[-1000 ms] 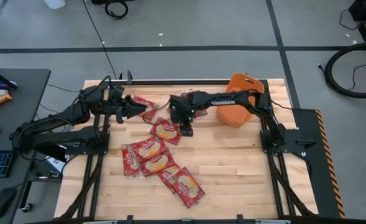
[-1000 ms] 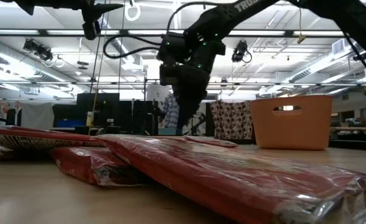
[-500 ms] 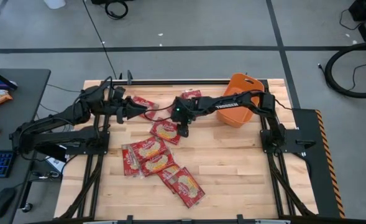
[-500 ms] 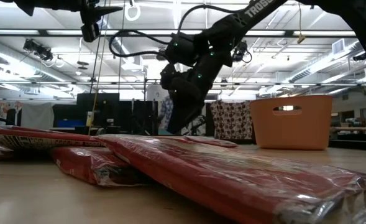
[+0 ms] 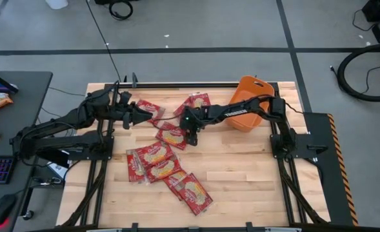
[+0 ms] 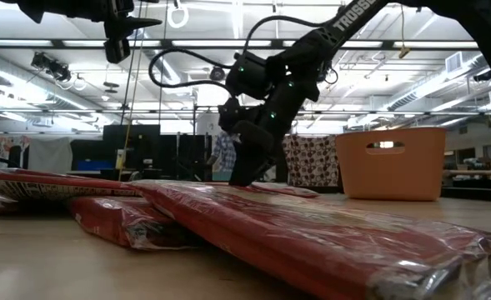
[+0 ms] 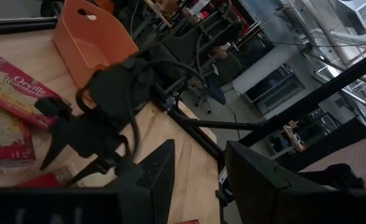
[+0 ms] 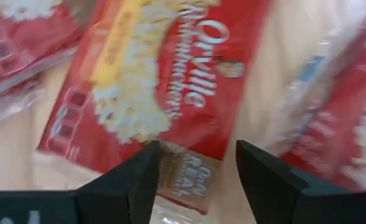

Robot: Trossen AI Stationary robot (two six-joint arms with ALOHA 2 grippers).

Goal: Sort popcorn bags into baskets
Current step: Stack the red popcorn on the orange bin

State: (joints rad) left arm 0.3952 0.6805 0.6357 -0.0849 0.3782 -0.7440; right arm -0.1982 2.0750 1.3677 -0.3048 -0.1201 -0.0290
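Observation:
Several red popcorn bags lie flat on the wooden table: a cluster (image 5: 156, 161) near the middle, two more (image 5: 191, 192) nearer the near edge, two (image 5: 197, 101) by the far edge and one (image 5: 148, 108) on the left. My right gripper (image 5: 190, 133) is open and slants down over a bag (image 5: 171, 136). Its fingers stand on either side of that bag's clear end (image 8: 184, 175). My left gripper (image 5: 142, 116) hovers open, high above the left bag. The orange basket (image 5: 250, 102) stands at the far right.
The right arm (image 5: 231, 113) stretches across the table in front of the basket. The left wrist view shows the right gripper (image 7: 77, 140), the basket (image 7: 89, 40) and two bags (image 7: 12, 93). Bare wood (image 5: 248, 174) lies on the near right. A desk (image 5: 15, 96) stands left of the table.
My right gripper has come down toward the bag at the table's middle and tipped from pointing straight down to a slant. Its forearm has swung toward the near edge, uncovering the bags by the far edge. The bags have stayed in place.

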